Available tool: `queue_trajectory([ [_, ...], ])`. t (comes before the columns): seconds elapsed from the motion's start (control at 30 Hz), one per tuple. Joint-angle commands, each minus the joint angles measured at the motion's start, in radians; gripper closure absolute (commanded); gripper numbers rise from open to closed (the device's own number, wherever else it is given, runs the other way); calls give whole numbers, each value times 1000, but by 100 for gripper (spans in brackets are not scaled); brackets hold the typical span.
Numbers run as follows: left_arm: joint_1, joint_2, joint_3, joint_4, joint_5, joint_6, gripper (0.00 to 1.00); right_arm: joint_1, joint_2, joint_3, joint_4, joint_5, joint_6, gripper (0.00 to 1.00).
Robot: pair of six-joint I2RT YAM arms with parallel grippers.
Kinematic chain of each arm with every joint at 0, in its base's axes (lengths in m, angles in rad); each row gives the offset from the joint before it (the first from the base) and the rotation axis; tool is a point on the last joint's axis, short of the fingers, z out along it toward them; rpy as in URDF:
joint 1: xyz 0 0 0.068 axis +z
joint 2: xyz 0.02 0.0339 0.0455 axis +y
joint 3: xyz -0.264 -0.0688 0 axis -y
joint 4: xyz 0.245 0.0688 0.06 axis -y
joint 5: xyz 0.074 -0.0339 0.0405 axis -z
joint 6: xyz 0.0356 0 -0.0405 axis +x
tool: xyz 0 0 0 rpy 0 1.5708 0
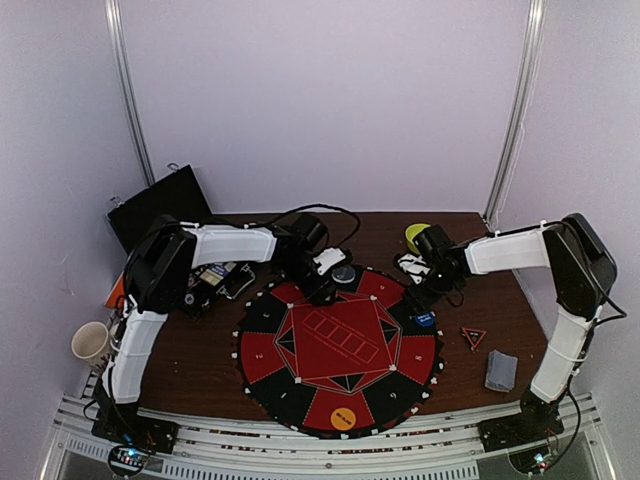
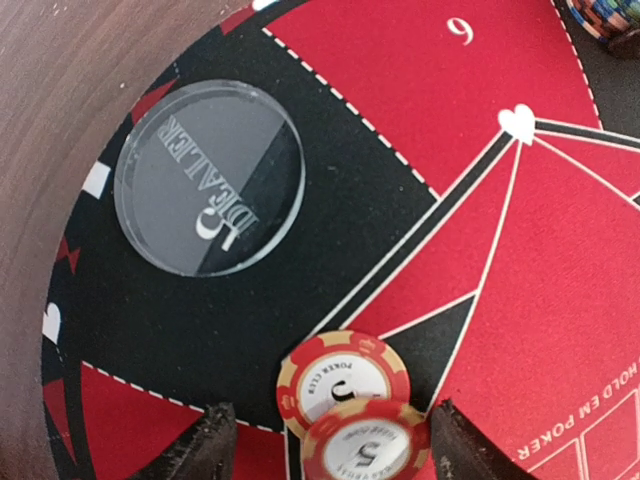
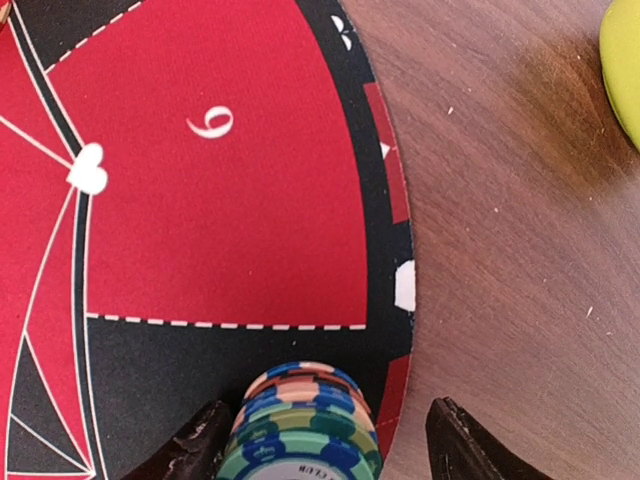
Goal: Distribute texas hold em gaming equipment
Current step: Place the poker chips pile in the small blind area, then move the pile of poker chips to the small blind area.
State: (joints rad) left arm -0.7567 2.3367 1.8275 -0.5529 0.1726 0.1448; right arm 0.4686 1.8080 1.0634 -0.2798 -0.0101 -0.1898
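Note:
In the left wrist view, two red-and-cream poker chips marked 5 lie overlapping on the round red-and-black mat [image 2: 520, 250]. The upper chip [image 2: 340, 382] lies flat and the lower chip [image 2: 367, 445] sits between my fingers. My left gripper [image 2: 330, 445] is open, with a gap on the chip's left side. A clear dealer disc [image 2: 210, 175] lies on a black sector. My right gripper [image 3: 325, 445] is open around a stack of blue, green and orange chips [image 3: 300, 420] near the mat's rim. Its left finger [image 3: 195, 445] touches the stack and the right finger stands apart.
A lime-green bowl [image 1: 418, 235] stands behind the right gripper [image 1: 420, 293]. A blue button [image 1: 425, 320], an orange button [image 1: 343, 417], grey-blue cards [image 1: 500, 372] and a red triangle [image 1: 473, 337] lie front and right. A cup [image 1: 90, 343] and a black bag [image 1: 160, 205] stand left.

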Motion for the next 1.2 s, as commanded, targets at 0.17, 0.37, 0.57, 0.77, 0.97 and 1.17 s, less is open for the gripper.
queue_trajectory([
  [0.17, -7, 63, 40, -7, 77, 11, 41, -4, -73, 39, -81, -22, 5, 31],
  [0.37, -15, 65, 28, 39, 119, -8, 50, -2, -99, 50, -85, -25, 11, 31],
  [0.57, -48, 64, 7, 37, 139, 26, 63, 1, -136, 59, -77, -31, 19, 31],
  [0.77, -85, 19, -27, 40, 205, 65, 64, 11, -154, 87, -80, -44, 25, 32],
  [0.97, -72, -58, -30, 113, 192, -13, 56, 31, -155, 111, -62, -95, 55, 33],
  [1.17, 67, -215, -161, 195, 227, -194, 48, 121, -116, 140, -35, -105, 69, 33],
])
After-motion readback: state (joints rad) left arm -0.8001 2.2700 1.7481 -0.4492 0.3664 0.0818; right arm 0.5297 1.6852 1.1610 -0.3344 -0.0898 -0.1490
